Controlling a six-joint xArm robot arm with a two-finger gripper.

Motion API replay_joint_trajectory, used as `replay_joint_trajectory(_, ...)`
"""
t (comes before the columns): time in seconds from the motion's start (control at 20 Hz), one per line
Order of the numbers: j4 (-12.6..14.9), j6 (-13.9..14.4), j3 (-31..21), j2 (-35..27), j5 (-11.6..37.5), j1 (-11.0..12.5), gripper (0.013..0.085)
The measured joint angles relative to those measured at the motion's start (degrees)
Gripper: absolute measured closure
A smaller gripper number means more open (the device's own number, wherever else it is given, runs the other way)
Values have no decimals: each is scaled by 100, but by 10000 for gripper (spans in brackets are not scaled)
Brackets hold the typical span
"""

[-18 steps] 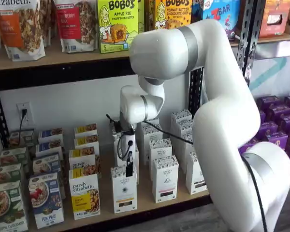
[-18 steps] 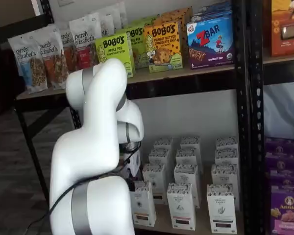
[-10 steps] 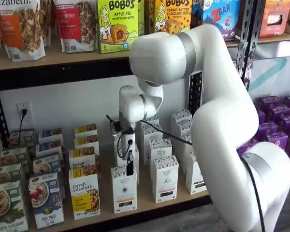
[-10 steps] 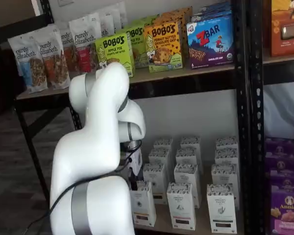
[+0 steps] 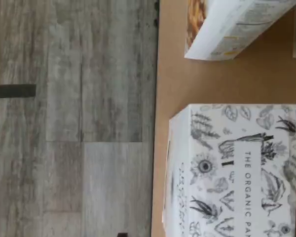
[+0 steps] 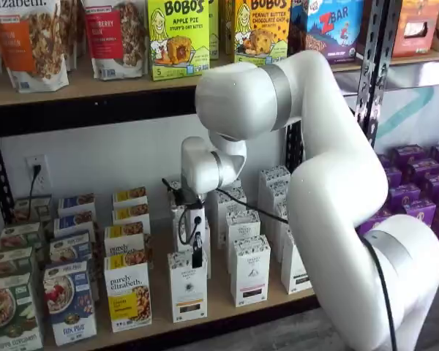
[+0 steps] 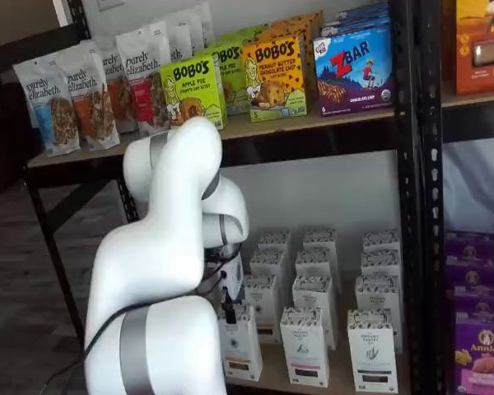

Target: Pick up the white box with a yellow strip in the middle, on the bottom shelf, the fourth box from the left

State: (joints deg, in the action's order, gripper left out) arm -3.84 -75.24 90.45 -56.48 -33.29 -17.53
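Observation:
The white box (image 6: 187,287) stands at the front of its column on the bottom shelf (image 6: 219,303), a tall narrow carton with a speckled top and a dark label low down. It also shows in a shelf view (image 7: 240,346). In the wrist view its top (image 5: 237,170) shows a botanical print and "THE ORGANIC", standing at the board's front edge. My gripper (image 6: 196,256) hangs just above the box's top, black fingers pointing down with a cable beside them. In a shelf view (image 7: 229,311) it is partly behind my arm. No gap between the fingers shows. Nothing is held.
A purely elizabeth box with a yellow band (image 6: 128,292) stands just left of the white box; its side shows in the wrist view (image 5: 232,27). More white cartons (image 6: 250,269) stand right and behind. Cereal boxes (image 6: 69,301) fill the far left. Grey wood floor (image 5: 79,123) lies below the shelf edge.
My arm's elbow and upper joints have shifted a little toward the shelves. The gripper has stayed almost in place above the white box.

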Motion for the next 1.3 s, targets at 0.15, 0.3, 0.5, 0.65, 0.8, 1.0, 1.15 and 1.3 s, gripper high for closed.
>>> replay_joint_trajectory(0.15,-3,-29,150,-128,37,27,130)
replay_joint_trajectory(0.3,79,16,330,-255,-48,53,130)
replay_joint_trajectory(0.5,240,134,522,-409,-121,69,130)
replay_joint_trajectory(0.65,366,238,655,-529,-169,69,130)
replay_joint_trajectory(0.8,404,274,768,-634,-208,63,130)
replay_joint_trajectory(1.0,466,343,889,-745,-249,44,130)
replay_joint_trajectory(1.15,540,428,963,-830,-248,18,130)
replay_joint_trajectory(1.3,570,479,1067,-940,-270,-9,130)
